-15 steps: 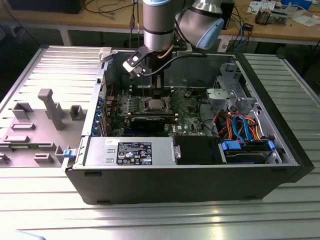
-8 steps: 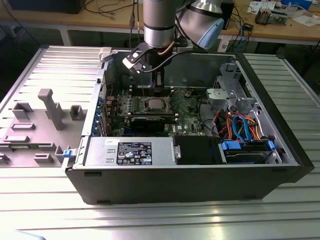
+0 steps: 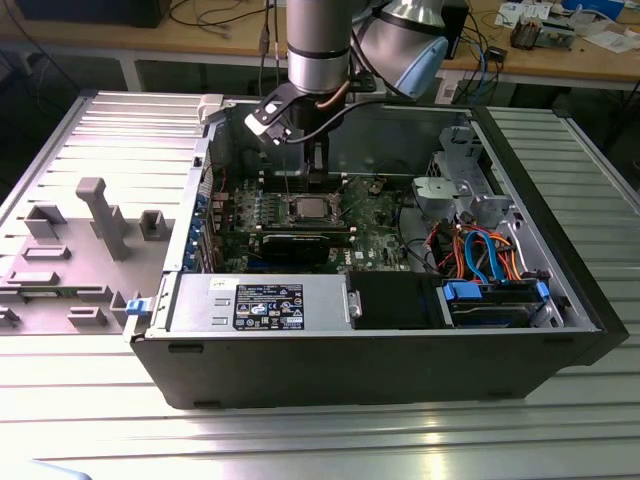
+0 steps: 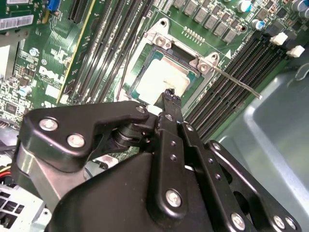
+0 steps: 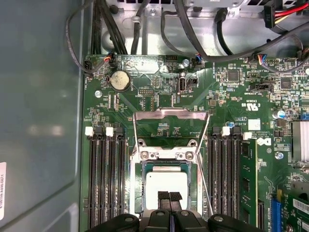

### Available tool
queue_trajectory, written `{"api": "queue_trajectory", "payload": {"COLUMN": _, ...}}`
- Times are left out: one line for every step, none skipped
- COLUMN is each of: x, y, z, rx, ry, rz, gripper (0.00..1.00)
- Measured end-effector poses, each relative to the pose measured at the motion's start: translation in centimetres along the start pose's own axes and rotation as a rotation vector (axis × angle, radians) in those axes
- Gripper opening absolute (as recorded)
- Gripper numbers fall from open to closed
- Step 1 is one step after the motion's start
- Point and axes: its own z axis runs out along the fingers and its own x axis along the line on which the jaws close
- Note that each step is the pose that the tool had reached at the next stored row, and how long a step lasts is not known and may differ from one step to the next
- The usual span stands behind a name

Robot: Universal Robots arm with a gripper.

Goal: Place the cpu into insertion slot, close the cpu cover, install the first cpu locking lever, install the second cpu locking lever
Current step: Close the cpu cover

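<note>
The cpu (image 5: 166, 182) lies flat in the insertion slot (image 5: 136, 186) on the green motherboard, its pale silver top showing in both wrist views (image 4: 159, 77). My gripper (image 5: 169, 196) is directly over the chip with its black fingertips (image 4: 169, 95) shut together, a clear gap above the chip's top. The cpu cover (image 5: 171, 114) is swung open and stands up from its hinge beyond the slot. A thin locking lever (image 4: 236, 83) sticks out unlatched beside the socket, and another thin lever (image 5: 205, 179) runs along its side. In the exterior view the gripper (image 3: 316, 160) hangs above the socket (image 3: 308, 208).
Black memory slots (image 5: 106, 179) flank the socket on both sides. The open case's metal wall (image 5: 38, 121) is close by. A graphics card (image 3: 295, 243), a power supply (image 3: 265, 303) and a drive cage with cables (image 3: 470, 215) fill the rest of the case.
</note>
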Motion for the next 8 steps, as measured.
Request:
{"api": "queue_trajectory", "payload": {"x": 0.0, "y": 0.01, "z": -0.16, "rx": 0.0, "ry": 0.0001, "rz": 0.0, "gripper": 0.11}}
{"api": "queue_trajectory", "payload": {"x": -0.01, "y": 0.01, "z": -0.35, "rx": 0.0, "ry": 0.0, "rz": 0.0, "gripper": 0.11}}
{"api": "queue_trajectory", "payload": {"x": -0.02, "y": 0.02, "z": -0.55, "rx": 0.0001, "ry": -0.0001, "rz": 0.0, "gripper": 0.11}}
{"api": "queue_trajectory", "payload": {"x": -0.02, "y": 0.03, "z": -0.7, "rx": 0.0001, "ry": -0.0002, "rz": 0.0, "gripper": 0.11}}
{"api": "queue_trajectory", "payload": {"x": -0.02, "y": 0.03, "z": -0.9, "rx": 0.0, "ry": -0.0002, "rz": 0.0, "gripper": 0.11}}
{"api": "queue_trajectory", "payload": {"x": -0.03, "y": 0.04, "z": -1.02, "rx": -0.0001, "ry": -0.0001, "rz": 0.0, "gripper": 0.11}}
{"api": "queue_trajectory", "payload": {"x": -0.03, "y": 0.05, "z": -1.19, "rx": -0.0001, "ry": -0.0002, "rz": 0.0, "gripper": 0.11}}
{"api": "queue_trajectory", "payload": {"x": -0.04, "y": 0.05, "z": -1.46, "rx": 0.0, "ry": -0.0003, "rz": 0.0, "gripper": 0.11}}
